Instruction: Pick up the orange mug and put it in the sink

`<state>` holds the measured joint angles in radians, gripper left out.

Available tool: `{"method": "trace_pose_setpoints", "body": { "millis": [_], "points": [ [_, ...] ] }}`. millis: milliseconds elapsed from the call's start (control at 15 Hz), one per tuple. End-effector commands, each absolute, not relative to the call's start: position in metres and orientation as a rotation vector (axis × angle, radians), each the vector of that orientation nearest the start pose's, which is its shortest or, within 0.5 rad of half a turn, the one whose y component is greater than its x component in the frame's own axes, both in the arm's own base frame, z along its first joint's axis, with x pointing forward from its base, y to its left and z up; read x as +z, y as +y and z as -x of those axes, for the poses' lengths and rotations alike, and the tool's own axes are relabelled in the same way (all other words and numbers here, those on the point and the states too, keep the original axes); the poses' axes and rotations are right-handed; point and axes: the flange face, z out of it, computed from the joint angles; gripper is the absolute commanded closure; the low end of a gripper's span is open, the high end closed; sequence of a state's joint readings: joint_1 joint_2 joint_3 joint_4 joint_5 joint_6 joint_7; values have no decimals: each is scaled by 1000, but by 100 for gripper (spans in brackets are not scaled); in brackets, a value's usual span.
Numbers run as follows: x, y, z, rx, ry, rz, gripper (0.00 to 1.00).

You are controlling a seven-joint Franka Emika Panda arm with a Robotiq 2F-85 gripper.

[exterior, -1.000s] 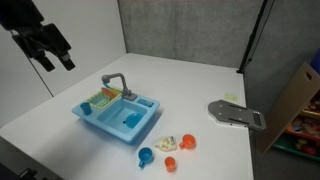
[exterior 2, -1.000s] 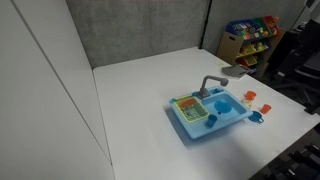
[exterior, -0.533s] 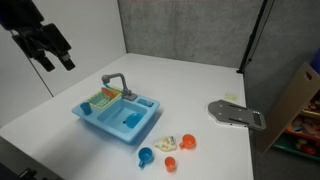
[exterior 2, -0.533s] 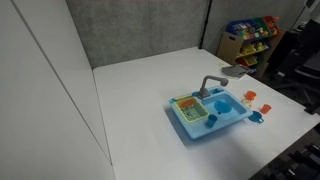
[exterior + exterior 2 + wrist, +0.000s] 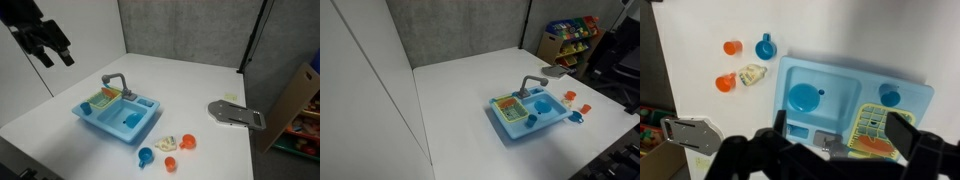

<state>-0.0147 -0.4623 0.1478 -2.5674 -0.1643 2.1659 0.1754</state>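
the gripper [image 5: 57, 60], fingers spread wide and empty, hangs high off one side of the sink [image 5: 105, 125], with the orange mug [image 5: 188, 142] well apart past the opposite side.

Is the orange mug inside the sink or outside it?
Outside. The orange mug sits on the white table beside the blue mug, apart from the sink.

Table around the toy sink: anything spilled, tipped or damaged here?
Nothing stands out. The sink sits flat on the table, with the orange mug, blue mug, a paler orange piece and a cream piece loose beside it; no spill or damage shows.
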Motion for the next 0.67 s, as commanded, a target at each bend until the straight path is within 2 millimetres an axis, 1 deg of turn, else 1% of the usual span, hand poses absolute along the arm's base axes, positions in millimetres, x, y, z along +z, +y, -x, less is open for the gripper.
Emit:
{"method": "trace_pose_setpoints", "body": {
  "millis": [0,200,333,600],
  "points": [
    [443,54,-423,-98,-46,3308,0],
    [449,53,-440,-74,-11,3297,0],
    [449,46,-452,-41,30,3279,0],
    [431,16,-471,64,131,3230,0]
  ]
}}
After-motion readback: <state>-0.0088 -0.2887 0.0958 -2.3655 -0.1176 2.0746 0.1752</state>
